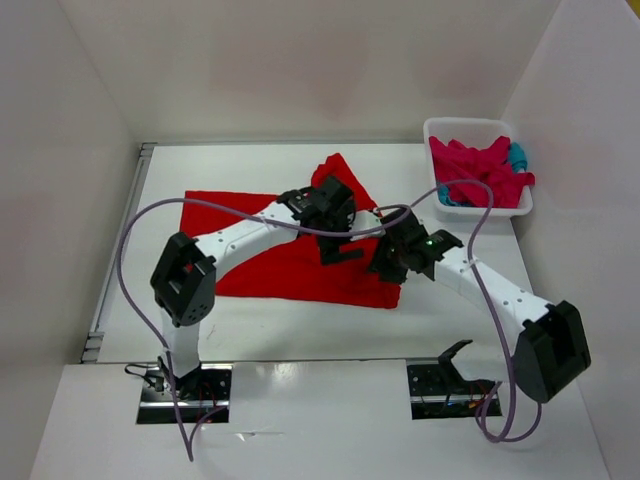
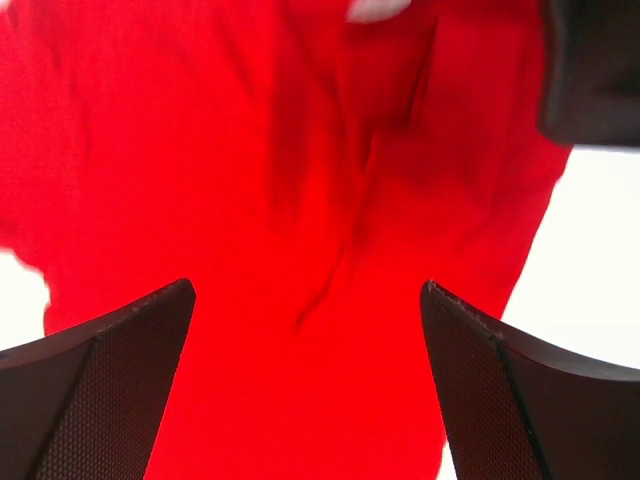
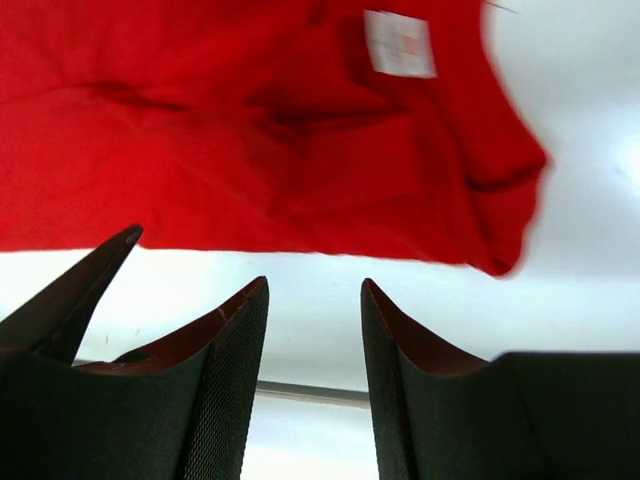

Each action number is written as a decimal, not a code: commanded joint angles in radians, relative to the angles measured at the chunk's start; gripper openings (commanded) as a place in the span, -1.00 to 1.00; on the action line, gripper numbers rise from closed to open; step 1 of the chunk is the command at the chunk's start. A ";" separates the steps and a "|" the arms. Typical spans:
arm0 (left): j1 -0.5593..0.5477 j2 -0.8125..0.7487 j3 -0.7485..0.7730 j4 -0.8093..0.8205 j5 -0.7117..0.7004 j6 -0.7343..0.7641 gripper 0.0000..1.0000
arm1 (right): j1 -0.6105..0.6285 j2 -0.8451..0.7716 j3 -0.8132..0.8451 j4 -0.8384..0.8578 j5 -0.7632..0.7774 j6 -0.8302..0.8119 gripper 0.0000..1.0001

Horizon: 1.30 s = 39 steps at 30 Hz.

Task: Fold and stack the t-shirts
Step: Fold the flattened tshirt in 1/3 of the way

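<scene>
Red cotton short-sleeved t-shirt [image 1: 272, 272] lies spread on the white surface [image 1: 300, 335], with the left hand [image 2: 305, 290] and right hand [image 3: 313, 285] both open above it, poised for folding.

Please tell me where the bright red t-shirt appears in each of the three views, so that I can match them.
Top external: the bright red t-shirt lies spread in the middle of the picture.
Left wrist: the bright red t-shirt fills most of the picture.
Right wrist: the bright red t-shirt covers the upper half.
Shared landmark: the white table at the shirt's edge.
</scene>
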 commanded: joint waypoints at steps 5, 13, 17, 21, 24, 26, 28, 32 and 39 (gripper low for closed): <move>-0.051 0.104 0.100 0.090 0.164 0.012 1.00 | -0.115 -0.241 -0.090 -0.079 0.074 0.107 0.04; -0.051 0.214 0.171 0.091 0.244 0.022 1.00 | -0.126 -0.266 -0.090 -0.098 0.074 0.120 0.06; -0.041 0.214 0.134 0.082 0.243 0.043 0.95 | -0.126 -0.301 -0.090 -0.107 0.083 0.129 0.06; -0.022 0.214 0.109 0.082 0.259 0.052 0.65 | -0.126 -0.323 -0.090 -0.127 0.092 0.138 0.06; -0.013 0.214 0.098 0.071 0.288 0.052 0.54 | -0.126 -0.341 -0.090 -0.138 0.101 0.149 0.06; -0.013 0.214 0.080 0.071 0.297 0.052 0.52 | -0.126 -0.355 -0.090 -0.148 0.112 0.169 0.06; -0.004 0.205 0.080 0.080 0.297 0.052 0.52 | -0.135 -0.387 -0.090 -0.159 0.121 0.180 0.09; 0.028 0.167 0.086 0.083 0.348 -0.003 0.68 | -0.146 -0.432 -0.081 -0.184 0.139 0.198 0.23; 0.028 0.179 0.108 0.073 0.360 -0.004 0.70 | -0.155 -0.501 -0.048 -0.219 0.189 0.244 0.23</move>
